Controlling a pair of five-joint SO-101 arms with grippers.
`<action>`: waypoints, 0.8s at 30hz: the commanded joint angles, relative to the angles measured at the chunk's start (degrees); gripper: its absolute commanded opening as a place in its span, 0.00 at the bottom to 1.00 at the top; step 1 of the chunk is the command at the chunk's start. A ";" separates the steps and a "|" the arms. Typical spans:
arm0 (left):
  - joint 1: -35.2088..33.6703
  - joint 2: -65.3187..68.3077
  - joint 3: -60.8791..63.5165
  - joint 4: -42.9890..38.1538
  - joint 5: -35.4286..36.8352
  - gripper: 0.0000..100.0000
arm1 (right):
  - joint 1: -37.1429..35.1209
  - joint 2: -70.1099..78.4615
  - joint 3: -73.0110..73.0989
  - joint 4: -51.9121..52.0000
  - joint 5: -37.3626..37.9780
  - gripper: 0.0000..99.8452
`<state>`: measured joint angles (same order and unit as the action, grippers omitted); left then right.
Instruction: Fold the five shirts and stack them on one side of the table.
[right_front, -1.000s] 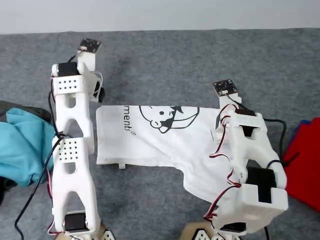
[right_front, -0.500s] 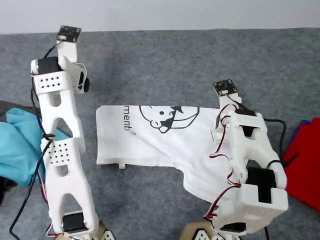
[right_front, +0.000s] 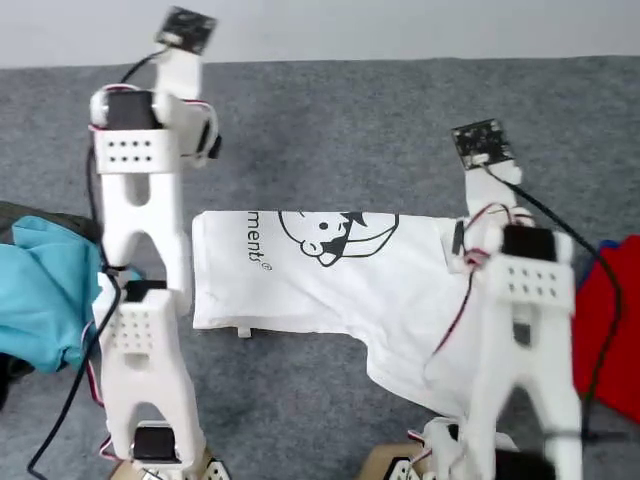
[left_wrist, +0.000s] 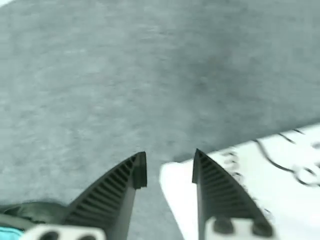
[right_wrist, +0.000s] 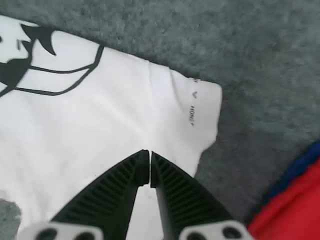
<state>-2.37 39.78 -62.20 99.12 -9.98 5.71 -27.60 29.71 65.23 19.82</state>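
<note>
A white shirt (right_front: 320, 290) with a black print lies partly folded in the middle of the grey table. My left gripper (right_front: 205, 148) hangs open just beyond the shirt's far left corner. In the left wrist view that corner of the white shirt (left_wrist: 172, 172) shows between the spread fingers of the left gripper (left_wrist: 169, 170). My right gripper (right_front: 462, 240) is over the shirt's far right part. In the right wrist view the right gripper (right_wrist: 149, 161) is shut, with its tips above the white shirt (right_wrist: 75, 125) near a sleeve edge and no fabric seen pinched.
A crumpled teal shirt (right_front: 40, 290) lies at the left edge on a dark garment (right_front: 20, 215). A red shirt (right_front: 610, 330) with a blue edge lies at the right, and the red shirt (right_wrist: 295, 210) is close to the white sleeve. Bare grey cloth (right_front: 350, 120) stretches beyond the shirt.
My left arm swung out to the left, then up and back toward the shirt's far left corner. My right arm has risen.
</note>
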 joint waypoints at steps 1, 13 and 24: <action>5.01 -10.20 8.40 1.49 0.09 0.16 | 2.33 -12.26 -1.49 3.38 -0.44 0.01; 25.32 -16.62 25.45 0.88 -0.26 0.11 | 6.02 -46.37 -1.58 6.64 -0.70 0.01; 48.09 -16.62 37.85 -6.86 -0.18 0.08 | 6.02 -60.09 -5.45 10.24 -0.62 0.01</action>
<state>39.65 27.03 -25.98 93.67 -9.98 11.08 -87.47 27.78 73.93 19.82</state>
